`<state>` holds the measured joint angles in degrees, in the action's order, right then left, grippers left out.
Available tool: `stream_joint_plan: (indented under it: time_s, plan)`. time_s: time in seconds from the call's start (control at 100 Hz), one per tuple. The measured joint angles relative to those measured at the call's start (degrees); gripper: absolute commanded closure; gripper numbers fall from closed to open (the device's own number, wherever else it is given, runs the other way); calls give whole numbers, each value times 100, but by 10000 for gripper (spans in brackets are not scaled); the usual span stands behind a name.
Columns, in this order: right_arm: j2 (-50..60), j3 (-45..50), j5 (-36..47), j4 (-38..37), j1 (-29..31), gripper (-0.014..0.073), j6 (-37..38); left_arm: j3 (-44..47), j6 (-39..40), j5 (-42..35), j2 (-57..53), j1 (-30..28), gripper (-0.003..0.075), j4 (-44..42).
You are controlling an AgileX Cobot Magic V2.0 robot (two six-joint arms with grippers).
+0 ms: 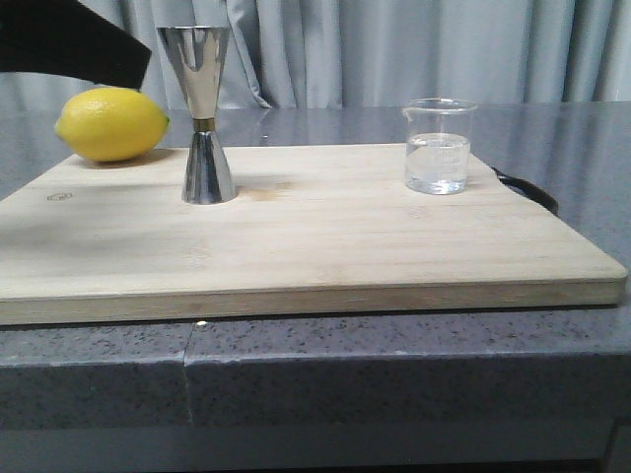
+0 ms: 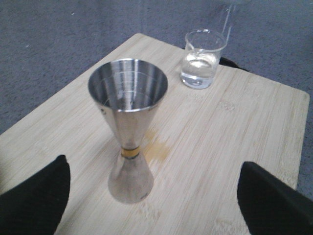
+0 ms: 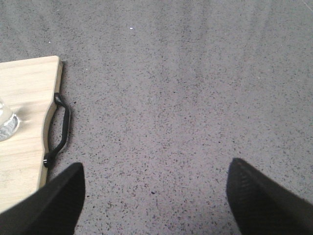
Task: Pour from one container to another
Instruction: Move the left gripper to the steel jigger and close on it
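While cropped at its rim, steel jigger point(image 1: 205, 118) upright beside lemon point(image 1: 111, 124).

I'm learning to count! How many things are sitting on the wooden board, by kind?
Yellow oval lemon: 1
Shiny steel hourglass jigger with a gold band: 1
Small clear glass beaker holding clear liquid: 1
Total: 3
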<state>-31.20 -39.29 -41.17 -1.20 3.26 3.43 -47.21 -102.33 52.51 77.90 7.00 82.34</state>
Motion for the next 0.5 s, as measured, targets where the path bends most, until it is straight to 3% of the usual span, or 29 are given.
stream_joint_plan:
  time_s: [0.28,0.5]
  plan:
    - [0,0,-9,13,0,55,-9,-31,-1706,956,1040,0,82,1481]
    - [0,0,-9,13,0,55,-9,-66,-2316,1351,1533,27,82,1848]
